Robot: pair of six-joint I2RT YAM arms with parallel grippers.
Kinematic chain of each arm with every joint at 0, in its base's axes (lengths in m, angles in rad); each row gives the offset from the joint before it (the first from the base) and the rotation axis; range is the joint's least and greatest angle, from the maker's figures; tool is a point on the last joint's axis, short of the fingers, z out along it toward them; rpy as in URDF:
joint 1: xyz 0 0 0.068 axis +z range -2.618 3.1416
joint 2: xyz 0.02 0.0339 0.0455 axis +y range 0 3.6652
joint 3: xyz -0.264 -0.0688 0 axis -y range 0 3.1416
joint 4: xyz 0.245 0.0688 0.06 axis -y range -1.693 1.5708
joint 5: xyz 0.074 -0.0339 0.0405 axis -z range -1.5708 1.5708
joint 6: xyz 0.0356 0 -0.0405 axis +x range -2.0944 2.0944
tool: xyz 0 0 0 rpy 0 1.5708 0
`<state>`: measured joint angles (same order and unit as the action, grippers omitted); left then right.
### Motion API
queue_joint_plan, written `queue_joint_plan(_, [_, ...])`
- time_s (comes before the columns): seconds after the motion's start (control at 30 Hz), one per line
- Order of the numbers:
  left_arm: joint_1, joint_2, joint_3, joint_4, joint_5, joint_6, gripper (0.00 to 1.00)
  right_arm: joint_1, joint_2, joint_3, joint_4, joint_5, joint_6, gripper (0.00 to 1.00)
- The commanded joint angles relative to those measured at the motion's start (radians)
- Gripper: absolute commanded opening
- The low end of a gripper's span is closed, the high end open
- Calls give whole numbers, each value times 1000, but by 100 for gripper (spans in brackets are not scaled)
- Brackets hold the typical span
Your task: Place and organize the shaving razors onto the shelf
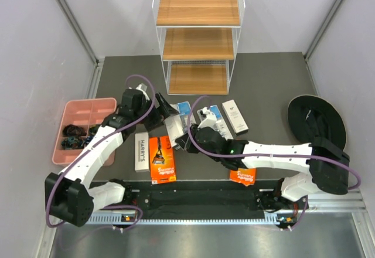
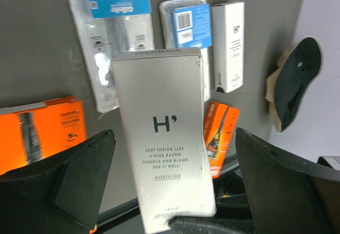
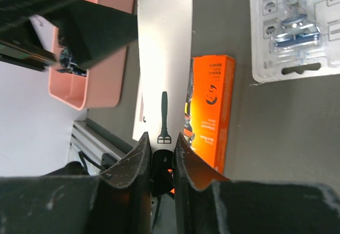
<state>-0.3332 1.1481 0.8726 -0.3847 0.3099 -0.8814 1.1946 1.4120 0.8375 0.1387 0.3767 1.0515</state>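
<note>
Gripper on the right arm (image 3: 159, 151) is pinched narrow on one end of a white H' box (image 2: 164, 133), clamping it between both fingertips and holding it above the packs that lie on the dark table (image 1: 263, 94). The left gripper (image 2: 174, 138) stands wide open around the same box, with its fingers (image 2: 79, 175) either side and a clear gap to each long edge, so it has no grip. The box sits mid-table between the two wrists, well short of the shelf (image 1: 198, 9), whose three wooden tiers are bare. On the table lie a HARRY'S box (image 1: 141, 151) with an orange card (image 1: 162, 159) just beside it, two blue blister packs (image 2: 187, 24), another white box (image 1: 234, 116) and a second orange card (image 1: 242, 177) partly under the right arm. A pink compartment tray (image 1: 88, 101) sits at the left edge.
</note>
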Motion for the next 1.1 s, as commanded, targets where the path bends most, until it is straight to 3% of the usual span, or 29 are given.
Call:
queue_joint_plan(0.0, [10, -40, 129, -138, -120, 105, 99, -9, -54, 11, -28, 14, 8, 3])
queue_joint_plan(0.27, [14, -77, 357, -348, -356, 217, 99, -70, -154, 72, -215, -50, -30, 4])
queue_joint_plan(0.47, [20, -87, 480, -436, -456, 263, 99, -131, -173, 340, -396, -119, -157, 5])
queue_joint_plan(0.8, [23, -51, 559, -450, -494, 318, 99, -349, 14, 788, -522, -372, -272, 6])
queue_joint_plan(1.07, [23, -14, 608, -427, -465, 346, 99, -406, 276, 1214, -617, -475, -328, 6])
